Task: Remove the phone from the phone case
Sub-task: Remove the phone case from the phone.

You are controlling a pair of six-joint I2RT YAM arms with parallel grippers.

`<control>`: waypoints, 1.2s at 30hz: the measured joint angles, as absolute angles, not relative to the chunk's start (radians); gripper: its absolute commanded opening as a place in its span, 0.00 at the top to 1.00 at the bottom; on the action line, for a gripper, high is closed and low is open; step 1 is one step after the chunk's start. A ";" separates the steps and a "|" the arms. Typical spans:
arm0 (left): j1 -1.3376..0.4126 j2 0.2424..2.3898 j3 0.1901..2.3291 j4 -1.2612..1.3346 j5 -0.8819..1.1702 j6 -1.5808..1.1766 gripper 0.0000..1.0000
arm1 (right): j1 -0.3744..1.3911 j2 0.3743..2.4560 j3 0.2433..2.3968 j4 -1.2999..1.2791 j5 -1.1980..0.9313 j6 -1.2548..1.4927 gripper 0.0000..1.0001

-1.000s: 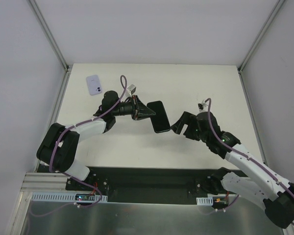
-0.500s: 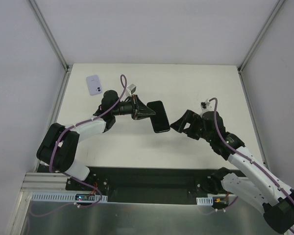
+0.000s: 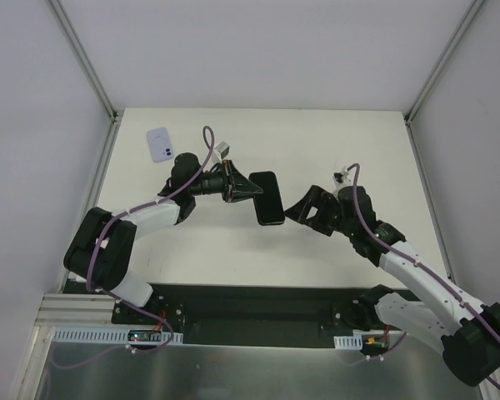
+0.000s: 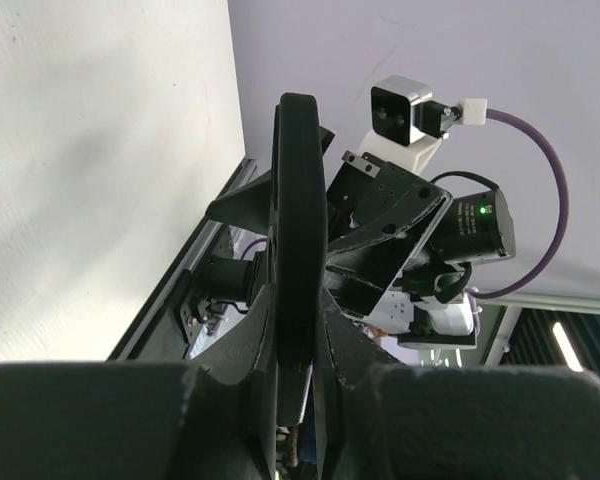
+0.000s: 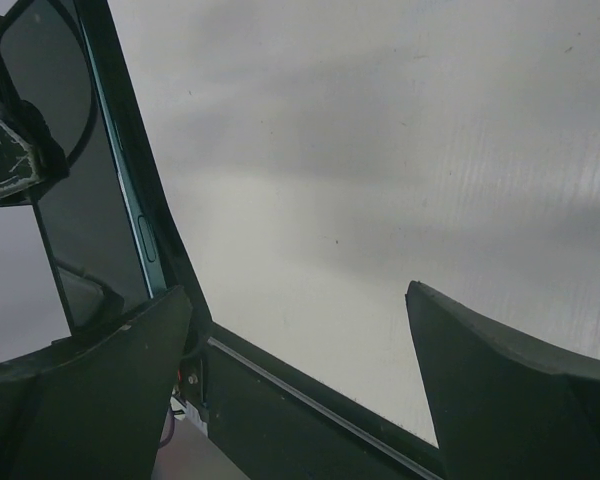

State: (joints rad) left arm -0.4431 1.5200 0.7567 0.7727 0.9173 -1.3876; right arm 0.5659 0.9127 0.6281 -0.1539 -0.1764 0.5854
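Note:
The phone in its black phone case (image 3: 269, 198) hangs above the table's middle, with my left gripper (image 3: 253, 192) shut on its left side. In the left wrist view the case (image 4: 298, 200) stands edge-on between my left gripper's (image 4: 298, 335) fingers. My right gripper (image 3: 302, 210) is open just right of the case, nothing between its fingers. In the right wrist view the phone's dark screen (image 5: 85, 230) and teal edge sit inside the black case rim (image 5: 145, 170), just beyond my right gripper's (image 5: 296, 292) left finger (image 5: 110, 380).
A small lilac phone-shaped object (image 3: 159, 144) lies flat at the table's far left. The white tabletop (image 3: 350, 142) is walled by pale panels. A black base plate (image 3: 258, 304) runs along the near edge.
My right gripper has moved left, closing in on the case's right edge, still open. The left gripper and the case have barely shifted.

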 measured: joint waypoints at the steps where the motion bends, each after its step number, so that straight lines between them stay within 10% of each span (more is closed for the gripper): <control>1: -0.442 1.526 0.757 0.780 0.917 -1.393 1.00 | 0.565 0.921 0.623 -0.141 -0.182 0.588 0.07; 36: -0.437 1.610 0.753 1.084 0.814 -1.570 1.00 | 0.559 1.079 0.626 0.159 -0.387 0.787 0.12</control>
State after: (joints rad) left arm -0.4366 1.6104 0.7528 1.0836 0.8139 -1.5703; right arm 0.5591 1.0790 0.6258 0.1593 -0.3874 0.7868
